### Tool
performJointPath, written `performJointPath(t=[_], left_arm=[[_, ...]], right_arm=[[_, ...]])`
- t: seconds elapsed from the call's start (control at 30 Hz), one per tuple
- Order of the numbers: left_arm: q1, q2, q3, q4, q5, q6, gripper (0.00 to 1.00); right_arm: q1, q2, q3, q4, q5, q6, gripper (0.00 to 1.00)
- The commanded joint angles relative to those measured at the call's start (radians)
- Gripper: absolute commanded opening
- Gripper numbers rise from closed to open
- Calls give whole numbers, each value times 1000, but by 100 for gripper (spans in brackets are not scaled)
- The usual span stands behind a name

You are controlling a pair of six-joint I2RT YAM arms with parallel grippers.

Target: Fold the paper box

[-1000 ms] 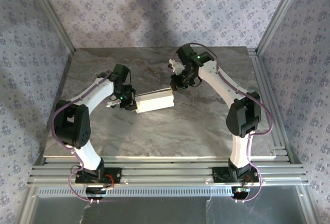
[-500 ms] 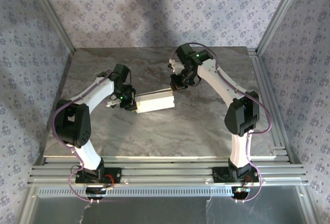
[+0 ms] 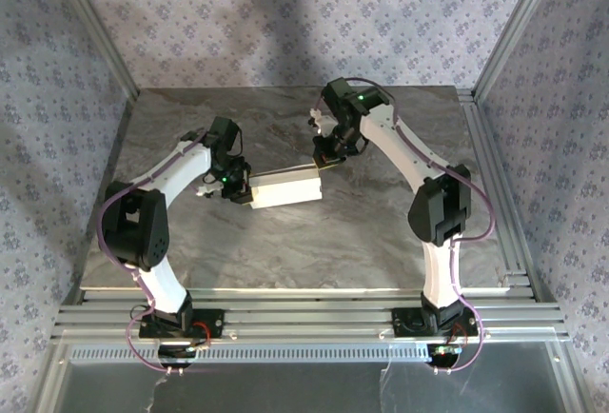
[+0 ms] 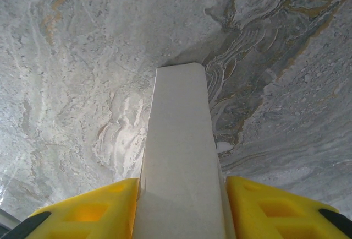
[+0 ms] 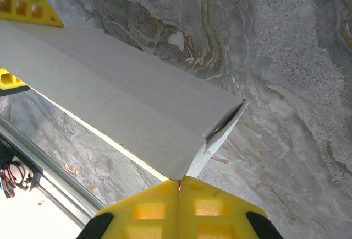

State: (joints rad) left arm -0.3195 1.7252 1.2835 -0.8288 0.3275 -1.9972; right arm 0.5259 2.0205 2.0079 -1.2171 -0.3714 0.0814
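The paper box point(image 3: 285, 187) lies as a long closed white block near the middle of the marble table point(image 3: 285, 261), between the two arms; from above its left end is partly hidden by the left gripper; the right wrist view shows a small end flap point(image 5: 223, 131) standing ajar at its right end; the left gripper point(image 4: 181, 217) is clamped across the box's left end, a yellow finger point(image 4: 93, 211) on each side; the right gripper point(image 5: 179, 192) has its fingers pressed together, tips touching the box's corner beside that flap.

Open table point(image 3: 381, 232) around the paper box point(image 3: 285, 187)
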Motion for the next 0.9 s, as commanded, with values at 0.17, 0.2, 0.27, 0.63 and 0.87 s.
performJointPath(t=[0.17, 0.2, 0.27, 0.63, 0.87], left_arm=[[-9, 28, 44, -50, 23, 26, 43], [-9, 29, 43, -51, 22, 28, 43], [-9, 28, 43, -53, 22, 29, 43], [-12, 39, 60, -61, 23, 40, 43], [-13, 40, 59, -64, 21, 46, 43]], right_arm=[[3, 29, 54, -43, -75, 16, 0], [1, 31, 60, -44, -77, 17, 0], [0, 40, 77, -52, -79, 27, 0], [-1, 67, 120, -78, -112, 66, 0], [0, 63, 110, -82, -113, 63, 0]])
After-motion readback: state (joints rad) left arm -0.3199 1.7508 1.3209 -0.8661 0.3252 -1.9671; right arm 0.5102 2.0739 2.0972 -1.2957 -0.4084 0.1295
